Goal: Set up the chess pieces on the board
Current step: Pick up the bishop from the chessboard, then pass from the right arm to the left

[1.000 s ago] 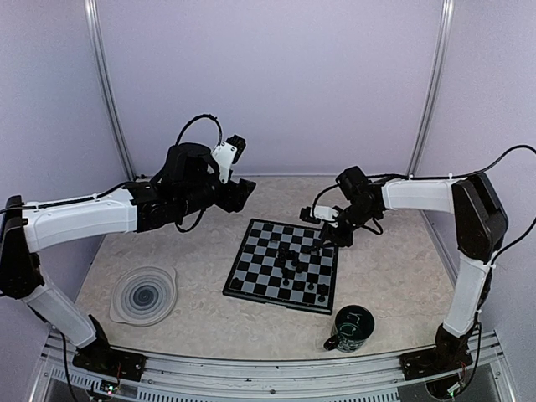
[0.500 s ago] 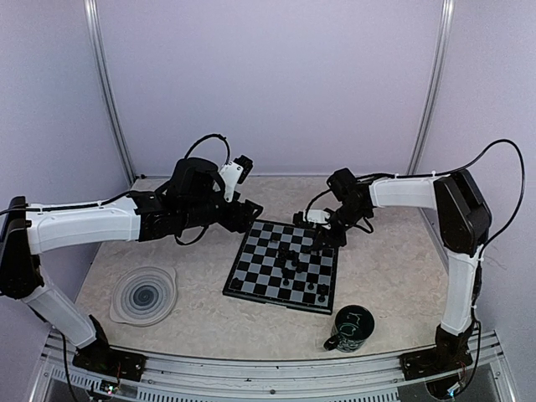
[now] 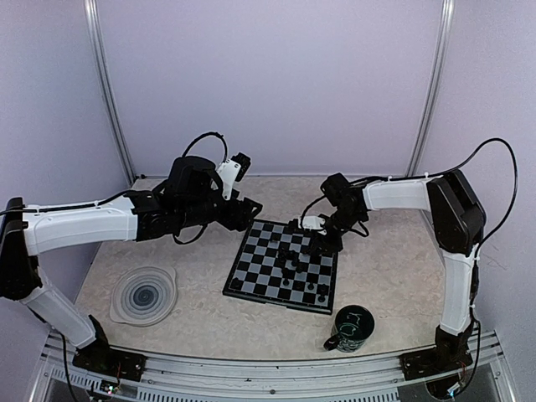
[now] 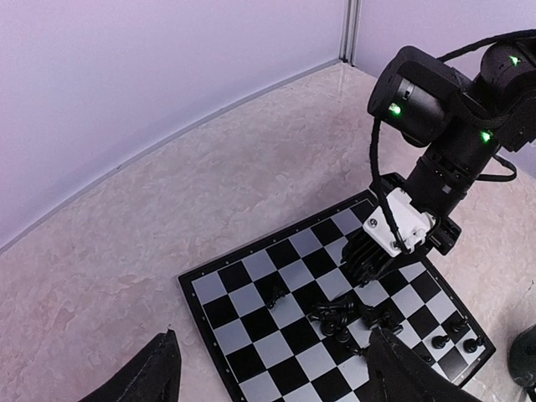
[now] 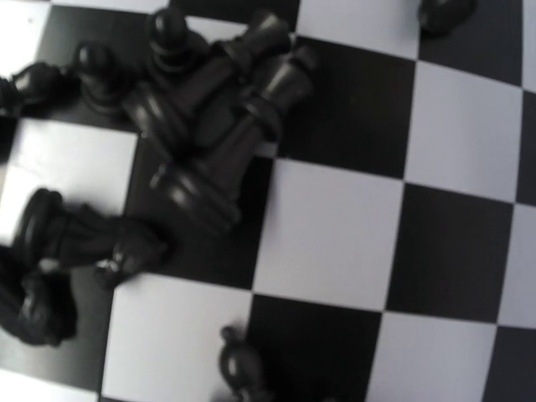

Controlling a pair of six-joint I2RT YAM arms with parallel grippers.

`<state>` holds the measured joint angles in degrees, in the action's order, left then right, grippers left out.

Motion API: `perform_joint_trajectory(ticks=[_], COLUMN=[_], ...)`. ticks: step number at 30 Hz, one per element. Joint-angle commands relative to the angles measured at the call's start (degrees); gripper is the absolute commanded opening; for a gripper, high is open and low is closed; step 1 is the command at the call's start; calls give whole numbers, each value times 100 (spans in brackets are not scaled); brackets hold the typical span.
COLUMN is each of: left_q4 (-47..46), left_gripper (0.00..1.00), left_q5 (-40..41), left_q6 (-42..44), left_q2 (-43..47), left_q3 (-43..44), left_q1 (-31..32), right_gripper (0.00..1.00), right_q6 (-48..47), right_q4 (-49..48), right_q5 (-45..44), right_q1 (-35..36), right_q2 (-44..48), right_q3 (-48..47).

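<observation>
left jaws: wide, empty | right jaws: unclear | chess pieces [image 5: 209,126]: heaped on board [image 3: 251,272] | mug [image 3: 350,328]: contents hidden

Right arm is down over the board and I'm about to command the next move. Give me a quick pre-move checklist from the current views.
1. Spare hand: left gripper open and empty, ok.
2. Grip of right gripper, low over the heap: cannot tell.
3. All chess pieces upright: not ok, several lie toppled in a heap.
4. Surface: board lies flat, ok.
5. Clearance: dark green mug stands off the board, by its near right corner, ok.
6. Arms apart from each other: ok.
</observation>
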<state>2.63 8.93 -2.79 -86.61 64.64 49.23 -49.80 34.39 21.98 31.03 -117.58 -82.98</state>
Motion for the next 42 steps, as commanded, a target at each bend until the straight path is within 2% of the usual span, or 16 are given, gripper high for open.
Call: perform_joint_trajectory(ticks=[1, 6, 11, 19, 26, 33, 42], left_q4=[-32, -87, -210, -1865, -3233, -3074, -2689], left_gripper=[76, 76, 75, 65, 63, 58, 54], left_q5=[-116, -126, -272, -1548, -1902, -1849, -2140], left_q6=[-68, -240, -954, -2229, -2882, -3091, -3158], left_q2=[-9, -73, -230, -230, -507, -904, -1440], left_q3=[20, 35, 93, -552, -781, -397, 55], left_q1=[25, 25, -95, -350, -150, -55, 47], right_gripper=[25, 17, 14, 12, 13, 14, 15], right_q6=[-42, 75, 394, 1521, 2533, 2858, 2885], right_q4=[190, 152, 112, -660, -1394, -1533, -1580], right_q5=[-4, 121, 713, 2239, 3217, 3653, 3704], right_q1=[44, 29, -108, -415, -420, -420, -418], right_q2=[-168, 7, 330, 1147, 1303, 1258, 1306], right_q3=[-121, -111, -192, 145, 452, 450, 519])
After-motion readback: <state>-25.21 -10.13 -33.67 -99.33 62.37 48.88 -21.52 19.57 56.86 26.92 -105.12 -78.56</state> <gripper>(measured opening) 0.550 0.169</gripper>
